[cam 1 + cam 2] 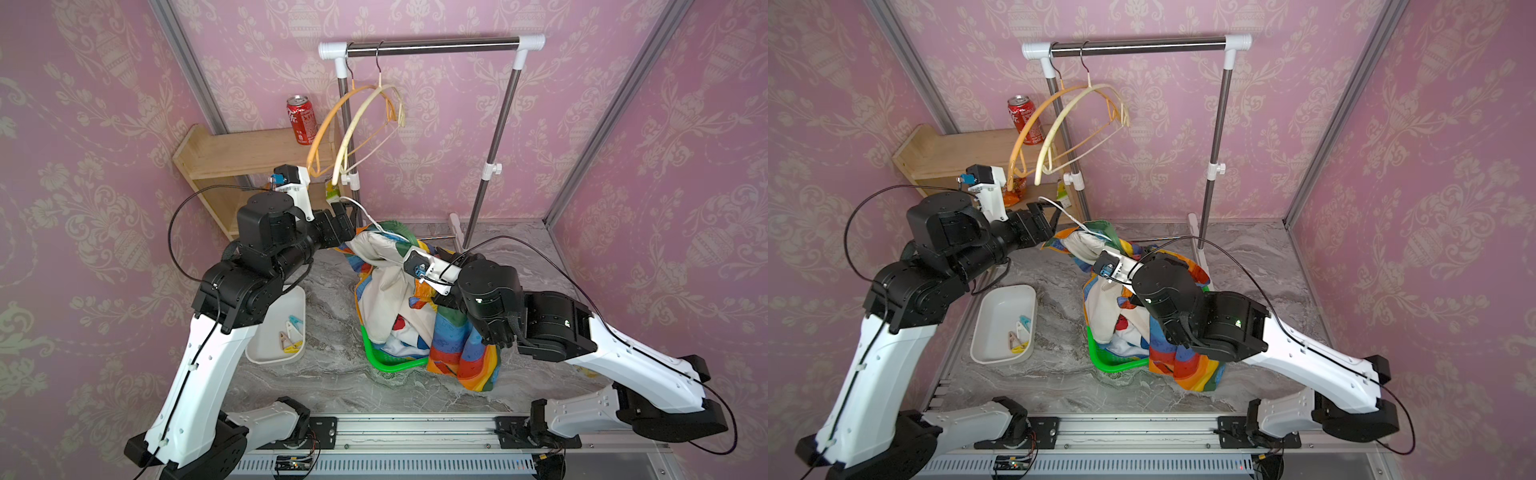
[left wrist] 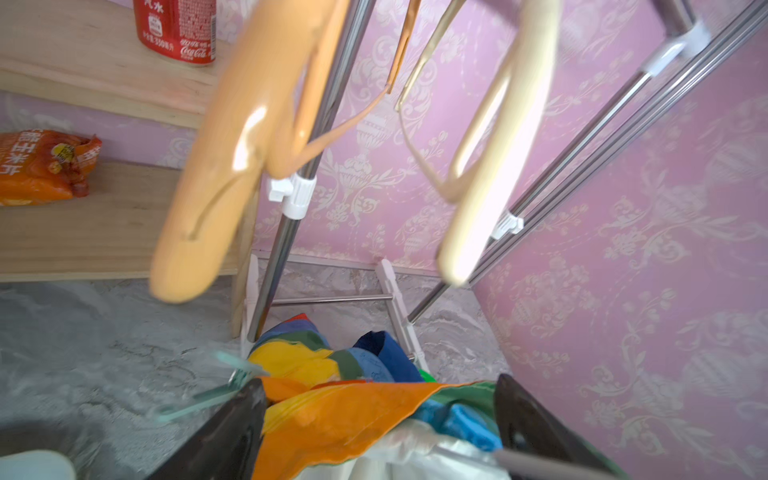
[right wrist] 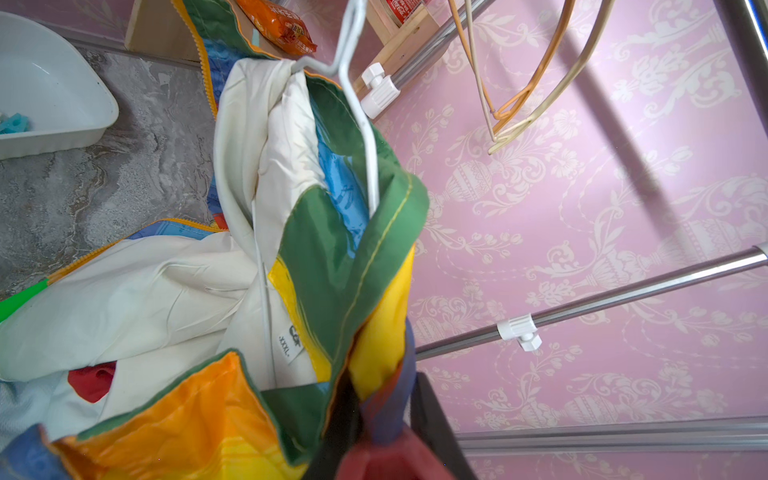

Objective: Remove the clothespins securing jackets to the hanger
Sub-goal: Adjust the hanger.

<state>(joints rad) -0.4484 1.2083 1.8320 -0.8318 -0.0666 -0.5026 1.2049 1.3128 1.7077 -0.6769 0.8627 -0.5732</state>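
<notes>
Left arm (image 1: 216,353): upper link steep, elbow high, forearm level, reaching toward rear. Left tool (image 2: 378,390): jaws spread wide (cloth lies beyond them).

Right arm (image 1: 636,361): low, folded inward from right side, wrist raised mid-tabletop. Right tool (image 3: 384,395): jaws nearly together, pinching fold of rainbow jacket (image 3: 361,249).

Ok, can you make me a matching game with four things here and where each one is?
Things:
1. red can
2. clothespins
3. bare hangers
4. rainbow jacket

Places:
A. hanging on the metal rail
B. heaped over the green basket
C. standing on the wooden shelf
D. lying in the white tray

Pairs: 1-C, 2-D, 3-A, 4-B.
</notes>
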